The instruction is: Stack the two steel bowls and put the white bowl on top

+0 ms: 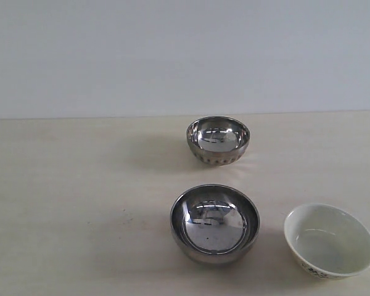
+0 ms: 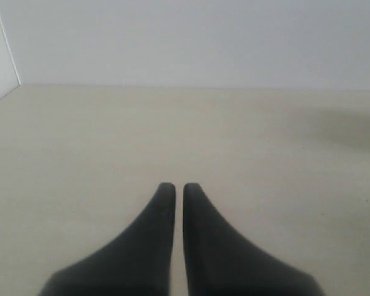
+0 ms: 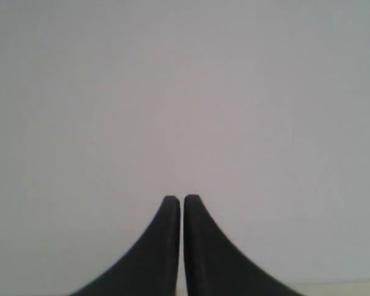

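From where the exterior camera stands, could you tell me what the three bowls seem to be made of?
The ribbed bowl and the smooth bowl look like polished steel: both show mirror-like reflections. The white bowl is probably glazed ceramic: glossy, with a dark pattern near its base.

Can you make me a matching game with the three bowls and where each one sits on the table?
Things:
1. ribbed steel bowl
2. smooth steel bowl
3. white bowl

Places, in the exterior view:
A. front, far right
B. farthest back
C. front, in the middle

Pairs: 1-B, 2-C, 3-A.
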